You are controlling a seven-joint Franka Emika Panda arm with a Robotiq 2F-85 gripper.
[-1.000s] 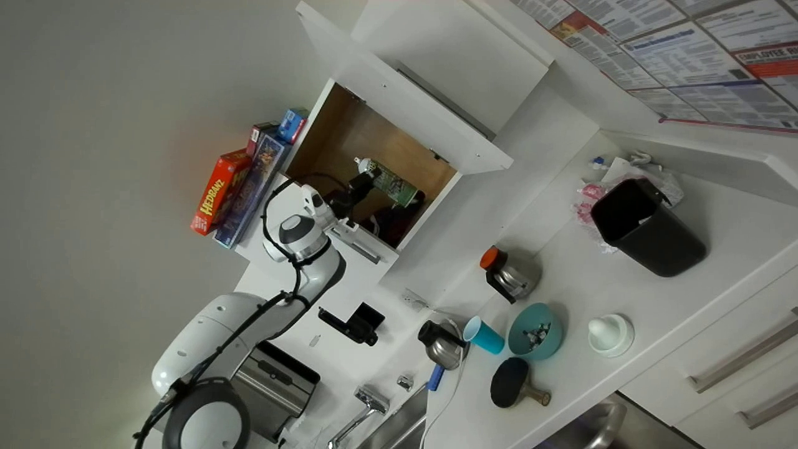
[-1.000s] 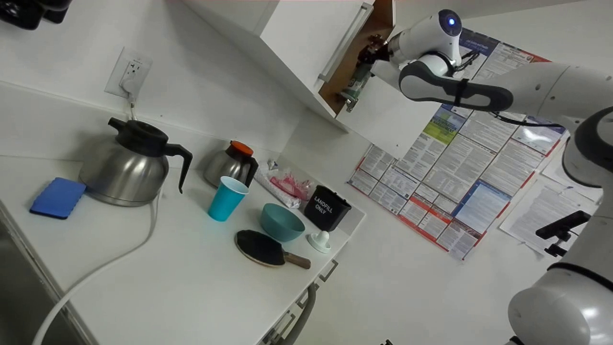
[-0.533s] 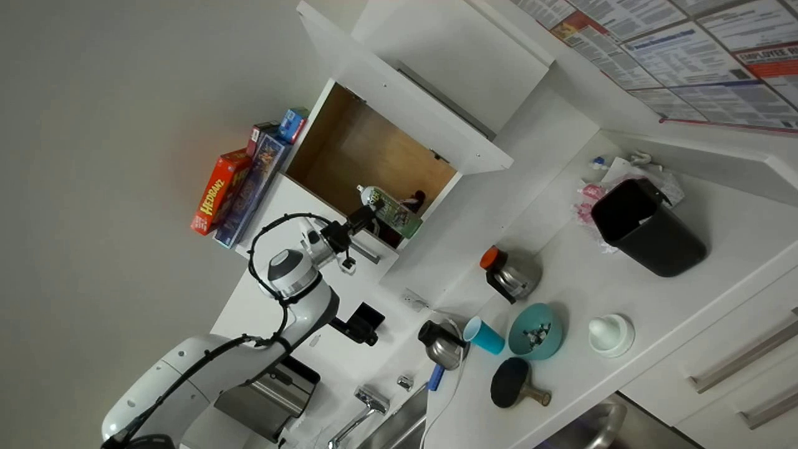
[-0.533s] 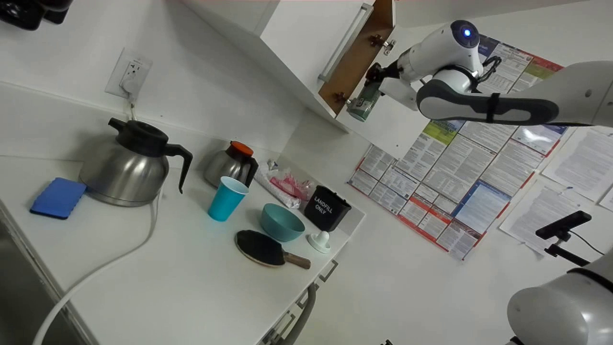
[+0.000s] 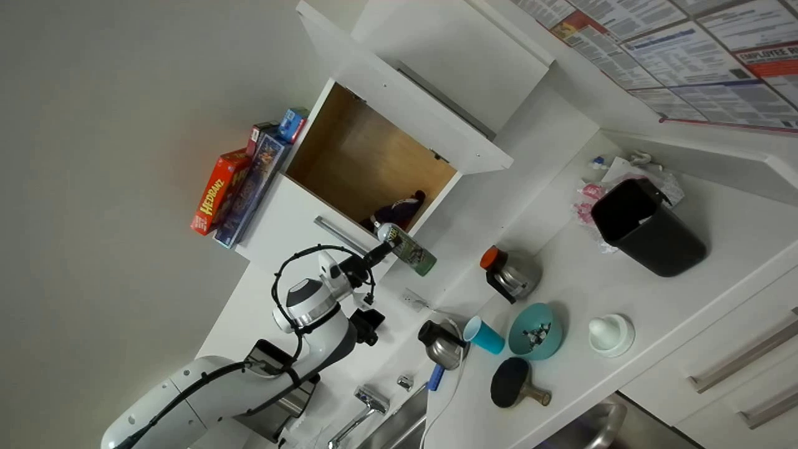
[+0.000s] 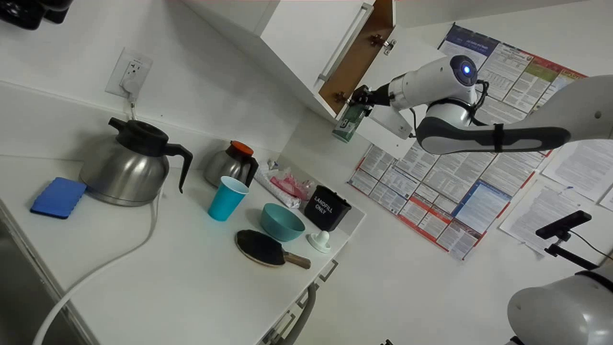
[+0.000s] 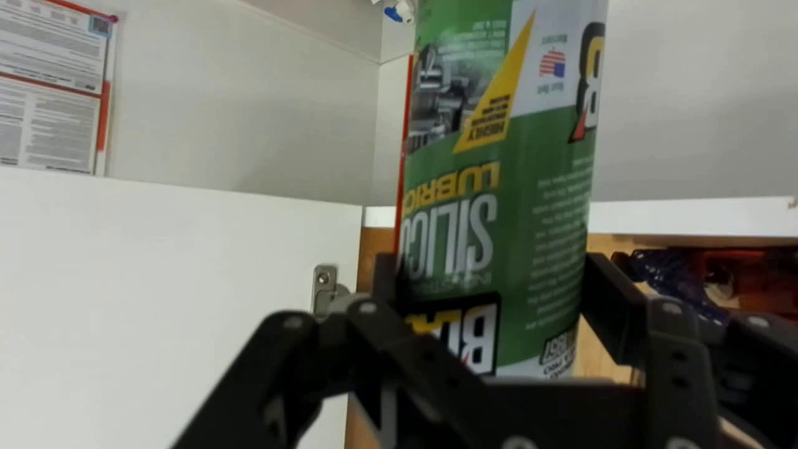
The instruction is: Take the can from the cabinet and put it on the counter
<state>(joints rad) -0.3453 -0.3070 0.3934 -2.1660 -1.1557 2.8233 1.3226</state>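
Observation:
The can is a green spray can with a white top; it shows in both exterior views (image 5: 416, 254) (image 6: 348, 125) and large in the wrist view (image 7: 499, 187). My gripper (image 7: 489, 280) is shut on it, with a finger pad against each side. In an exterior view my gripper (image 5: 391, 243) holds the can tilted, just outside the open cabinet (image 5: 355, 143), in front of its lower edge. The can is in the air, well above the white counter (image 6: 158, 282). The fingers hide part of its upper end.
The open cabinet door (image 5: 411, 100) stands out beside the opening. A dark item (image 5: 402, 209) lies inside the cabinet. On the counter are steel pots (image 6: 127, 167), a blue cup (image 6: 228, 199), a teal bowl (image 6: 281, 223), a black paddle (image 6: 260, 247) and a black bin (image 6: 326, 208).
The can has moved with my gripper from inside the cabinet out through the opening and downward. The arm has drawn back and lowered. The grip on the can has stayed shut.

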